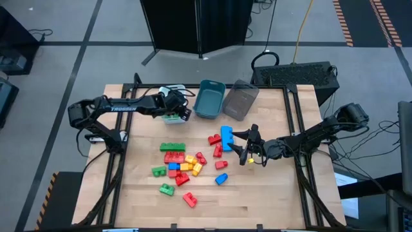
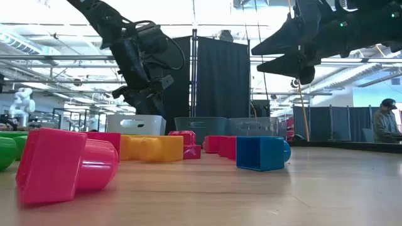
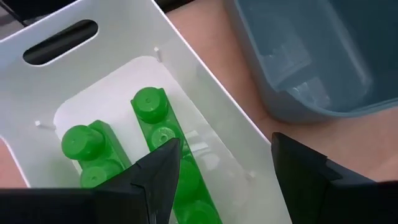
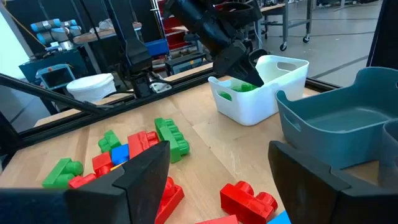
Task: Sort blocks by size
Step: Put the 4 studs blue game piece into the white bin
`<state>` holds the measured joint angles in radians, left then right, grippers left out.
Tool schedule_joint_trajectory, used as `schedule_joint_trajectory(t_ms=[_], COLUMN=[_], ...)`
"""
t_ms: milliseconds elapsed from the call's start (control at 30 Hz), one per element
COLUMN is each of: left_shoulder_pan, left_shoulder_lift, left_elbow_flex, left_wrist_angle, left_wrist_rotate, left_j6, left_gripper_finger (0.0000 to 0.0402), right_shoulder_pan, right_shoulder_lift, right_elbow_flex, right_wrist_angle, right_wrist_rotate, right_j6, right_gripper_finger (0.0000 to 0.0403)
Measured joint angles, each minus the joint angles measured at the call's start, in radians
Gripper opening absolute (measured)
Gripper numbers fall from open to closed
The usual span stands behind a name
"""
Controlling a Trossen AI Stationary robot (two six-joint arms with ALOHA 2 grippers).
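Note:
Two green blocks [image 3: 155,162] lie side by side on the floor of the white bin [image 3: 205,99], studs showing. My left gripper [image 3: 227,180] hangs open just above that bin [image 1: 168,111] at the far left, touching nothing. The other blocks lie loose mid-table: a long green one [image 1: 172,147], a red, yellow and orange cluster [image 1: 185,162], and several blue ones [image 1: 226,135]. My right gripper [image 1: 243,145] stands open and lifted at the right of the pile, pointing toward the table's left, with nothing between its fingers [image 4: 137,174].
A teal bin [image 1: 209,98] and a grey bin [image 1: 239,100] stand right of the white one along the far edge. Single blocks, red [image 1: 188,199] and green [image 1: 167,189], lie toward the near edge. A person [image 2: 384,119] sits beyond the table.

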<state>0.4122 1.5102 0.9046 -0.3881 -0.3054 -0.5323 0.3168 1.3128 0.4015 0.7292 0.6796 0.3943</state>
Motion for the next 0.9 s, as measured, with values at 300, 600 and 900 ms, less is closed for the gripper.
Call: schedule_joint_trajectory(t_ms=[300,600,900], left_shoulder_pan=[0.0,-0.002,0.003], left_shoulder_lift=[-0.005,-0.015,-0.112], left_elbow_flex=[0.0,-0.001,-0.001], left_wrist_angle=[-0.03,-0.032,-0.054], left_wrist_rotate=[-0.121,-0.124,-0.149], left_j6=[0.137,0.238,0.25], left_gripper_finger=[0.0207,0.0205,0.0205], right_shoulder_pan=[0.0,0.0,-0.002], right_shoulder_lift=[0.0,0.0,0.0], right_elbow_flex=[0.0,0.0,0.0], right_wrist_angle=[-0.01,-0.02,-0.036], right_wrist_rotate=[0.0,0.0,0.0], right_j6=[0.014,0.014,0.014], right_gripper_finger=[0.0258,0.0258,0.0258])
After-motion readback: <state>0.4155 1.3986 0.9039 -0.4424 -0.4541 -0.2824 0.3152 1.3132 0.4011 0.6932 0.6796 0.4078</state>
